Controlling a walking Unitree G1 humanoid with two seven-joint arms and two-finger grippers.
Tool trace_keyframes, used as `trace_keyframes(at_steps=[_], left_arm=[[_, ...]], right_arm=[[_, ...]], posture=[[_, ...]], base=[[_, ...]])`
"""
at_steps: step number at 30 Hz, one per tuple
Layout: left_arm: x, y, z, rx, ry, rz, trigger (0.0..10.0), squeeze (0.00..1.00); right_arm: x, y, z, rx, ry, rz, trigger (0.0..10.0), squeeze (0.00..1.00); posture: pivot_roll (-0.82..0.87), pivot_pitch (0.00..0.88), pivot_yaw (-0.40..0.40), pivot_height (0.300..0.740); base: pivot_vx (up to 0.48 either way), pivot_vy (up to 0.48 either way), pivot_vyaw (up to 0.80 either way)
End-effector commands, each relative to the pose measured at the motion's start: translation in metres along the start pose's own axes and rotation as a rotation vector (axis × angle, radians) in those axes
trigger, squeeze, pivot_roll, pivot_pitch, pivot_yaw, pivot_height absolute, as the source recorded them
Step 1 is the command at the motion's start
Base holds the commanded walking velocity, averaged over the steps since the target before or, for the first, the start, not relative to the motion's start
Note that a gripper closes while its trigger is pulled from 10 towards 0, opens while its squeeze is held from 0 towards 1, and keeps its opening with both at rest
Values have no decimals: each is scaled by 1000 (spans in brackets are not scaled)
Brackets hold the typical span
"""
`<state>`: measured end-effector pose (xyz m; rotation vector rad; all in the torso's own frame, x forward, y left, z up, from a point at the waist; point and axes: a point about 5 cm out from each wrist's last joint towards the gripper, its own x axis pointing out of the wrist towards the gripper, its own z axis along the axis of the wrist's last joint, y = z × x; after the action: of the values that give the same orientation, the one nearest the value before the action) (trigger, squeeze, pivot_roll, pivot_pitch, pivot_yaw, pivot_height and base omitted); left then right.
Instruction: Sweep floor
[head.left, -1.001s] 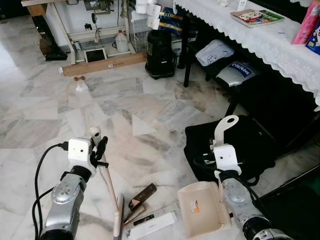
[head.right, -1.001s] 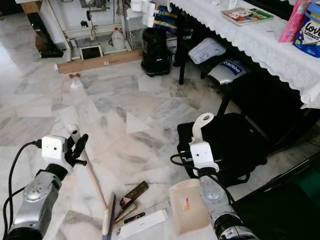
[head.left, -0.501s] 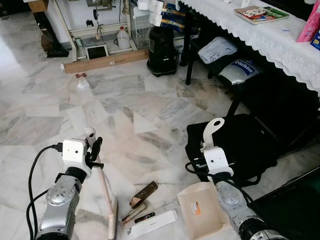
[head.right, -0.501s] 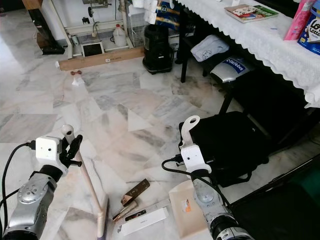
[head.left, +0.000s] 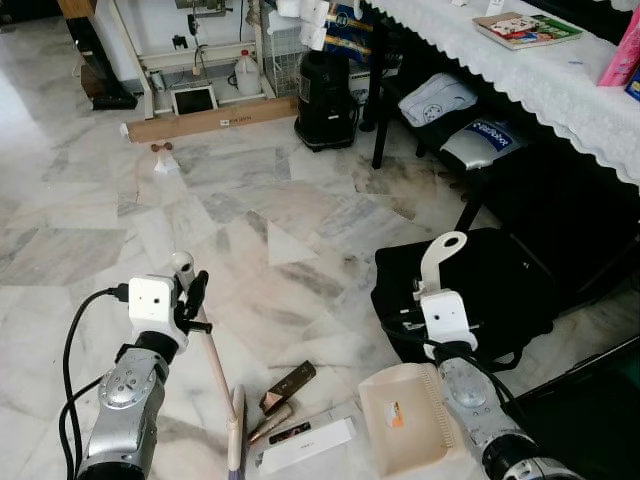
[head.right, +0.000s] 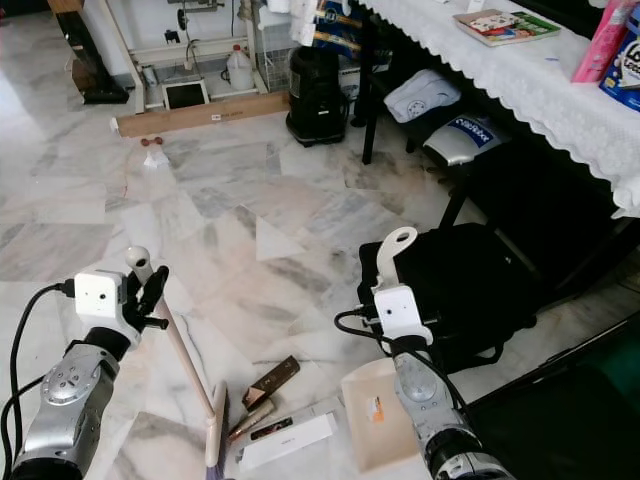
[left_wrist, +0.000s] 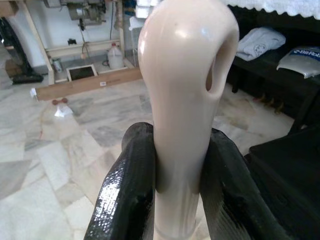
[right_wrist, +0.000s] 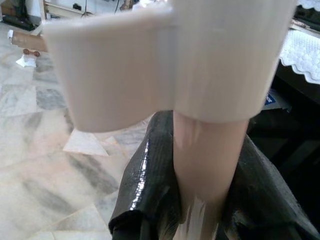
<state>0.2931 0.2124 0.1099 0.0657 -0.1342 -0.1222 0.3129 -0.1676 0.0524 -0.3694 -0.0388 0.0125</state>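
A: Left pincer (head.left: 196, 296) — status?

B: Closed around the cream broom handle (head.left: 213, 358), just under its rounded top. In the left wrist view both black fingers (left_wrist: 125, 185) press the shaft from either side, with the hanging-hole end above them.

A: Where does the broom run?

B: It slants down from the pincer to the marble floor (head.left: 250, 210). Its lower end meets the floor beside the litter, close in front of the robot.

A: Right pincer (right_wrist: 200, 200)?

B: Clamped on the upright handle of the cream dustpan (head.left: 405, 420). In the right wrist view the fingers (right_wrist: 145, 185) hug the stem below its wide hook-shaped top. From the head views the handle's hook (head.left: 438, 258) stands up above the white wrist camera.

A: Dustpan position?

B: The pan sits low at the floor, mouth toward the litter, right of the broom's lower end. Whether it touches the floor I cannot tell.

A: Litter?

B: Between broom and pan: a brown flat piece (head.left: 288, 385), a thin dark stick-like item (head.left: 270, 424), and a long white box (head.left: 305, 446), lying close together.

A: Surroundings?

B: A black bag (head.left: 480, 290) is just behind the right arm. A surface with a white lace cloth (head.left: 540, 80) is at far right, with a book (head.left: 528, 28) on it. A black bin (head.left: 325, 100) and a wooden plank (head.left: 210, 120) lie far across the floor.
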Motion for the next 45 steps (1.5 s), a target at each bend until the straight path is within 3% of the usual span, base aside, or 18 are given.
trace_keyframes(at_steps=[1,18,45], left_arm=[[3,5,12,14,-57,19,10000,0],[8,4,20,13,-85,17,10000,0],[11,3,21,9,-89,7,10000,0]], right_arm=[[5,-3,9,9,-44,-17,10000,0],[8,-7,13,21,-58,-48,10000,0],[8,-6,13,57,-48,-73,10000,0]], posture=[[62,104,14,740],[64,102,17,740],[63,94,27,740]], base=[[0,0,0],[0,0,0],[0,264,0]])
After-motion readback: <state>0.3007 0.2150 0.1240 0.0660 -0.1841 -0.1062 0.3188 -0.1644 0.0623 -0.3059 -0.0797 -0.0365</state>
